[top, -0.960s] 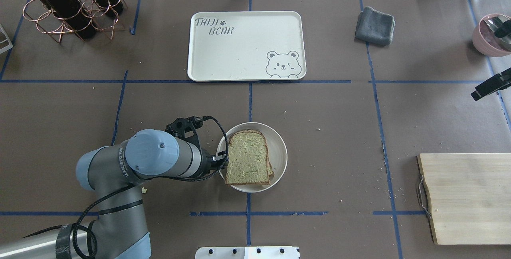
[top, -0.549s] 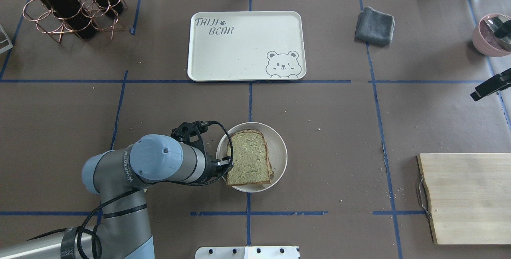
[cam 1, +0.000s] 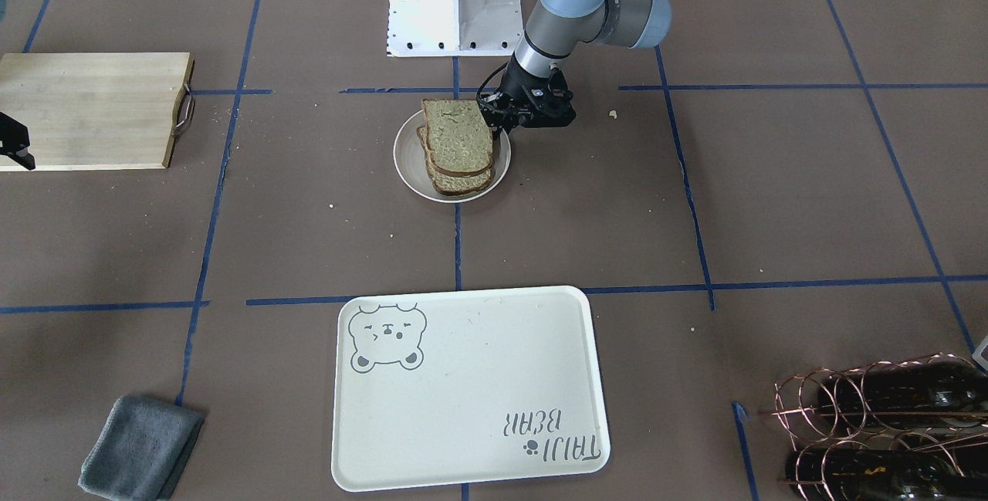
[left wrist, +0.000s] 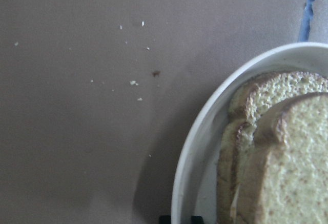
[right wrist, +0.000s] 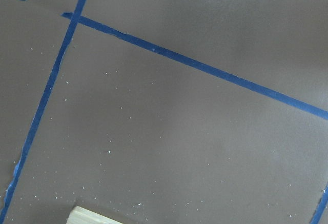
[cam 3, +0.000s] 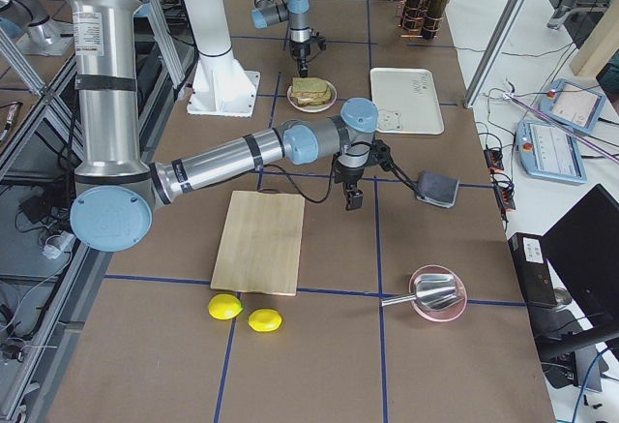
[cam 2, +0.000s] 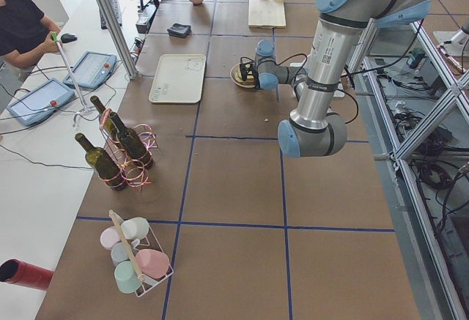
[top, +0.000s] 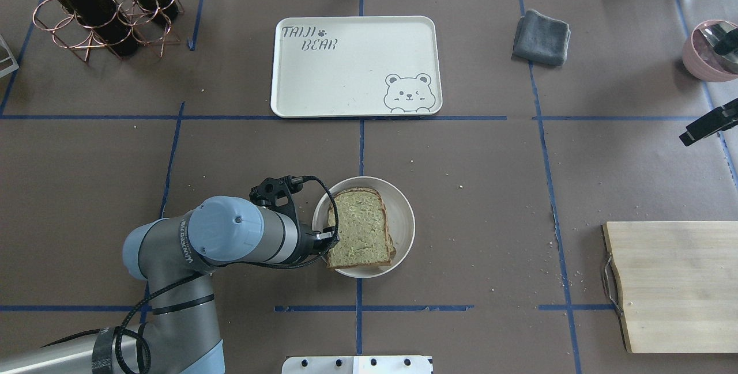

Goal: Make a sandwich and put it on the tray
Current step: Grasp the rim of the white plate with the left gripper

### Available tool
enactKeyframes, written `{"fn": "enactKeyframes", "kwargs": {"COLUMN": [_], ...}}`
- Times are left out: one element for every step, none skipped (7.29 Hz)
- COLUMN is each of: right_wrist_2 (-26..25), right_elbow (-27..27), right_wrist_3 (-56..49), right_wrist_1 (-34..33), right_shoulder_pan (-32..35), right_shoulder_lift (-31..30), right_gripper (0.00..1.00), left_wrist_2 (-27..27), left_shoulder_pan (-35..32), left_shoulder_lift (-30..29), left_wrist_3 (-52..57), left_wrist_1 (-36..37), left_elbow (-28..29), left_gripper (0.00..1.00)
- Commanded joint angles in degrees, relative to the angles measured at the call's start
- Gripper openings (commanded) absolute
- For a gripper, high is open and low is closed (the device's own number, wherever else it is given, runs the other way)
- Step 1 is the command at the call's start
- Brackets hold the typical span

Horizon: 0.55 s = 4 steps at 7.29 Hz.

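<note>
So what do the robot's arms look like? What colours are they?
Both arms are shiny silver-grey tubes with light blue caps on round joints. The left arm has small lettering, a looping black cable and a black end effector. The right arm ends in black too.

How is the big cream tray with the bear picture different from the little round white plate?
The cream-white plastic tray is a rounded rectangle; the white plate is round. The tray is far bigger than the plate. The tray bears a grey bear drawing; the plate is plain. The plate holds the bread sandwich; the tray holds no food. Both lie flat on the table.
</note>
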Motion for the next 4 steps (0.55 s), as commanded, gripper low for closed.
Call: {"fn": "enactKeyframes", "kwargs": {"right_wrist_2": [0.0,0.0,0.0,0.0], "right_elbow": [0.1,0.1,0.2,0.3], "right_wrist_3": [0.0,0.0,0.0,0.0], "right_wrist_1": [0.0,0.0,0.1,0.1], "right_shoulder_pan": [0.0,0.0,0.0,0.0], "right_shoulder_lift": [0.0,-0.1,-0.6,-0.7], "right_gripper": [1.00,1.00,1.00,1.00], "left_wrist_2": [0.0,-0.1,-0.1,-0.1], "left_shoulder_pan": [-0.1,-0.6,-1.7,-4.8], "left_shoulder_lift": [0.0,-0.1,-0.3,-1.7], "left_wrist_3": [-0.8,-3.6,-5.1,-9.0], "left_wrist_1": [-1.1,-2.0,-2.4,-3.2], "left_elbow": [-0.7,-1.7,-2.3,-2.3], "left_gripper": [0.00,0.00,0.00,0.00]}}
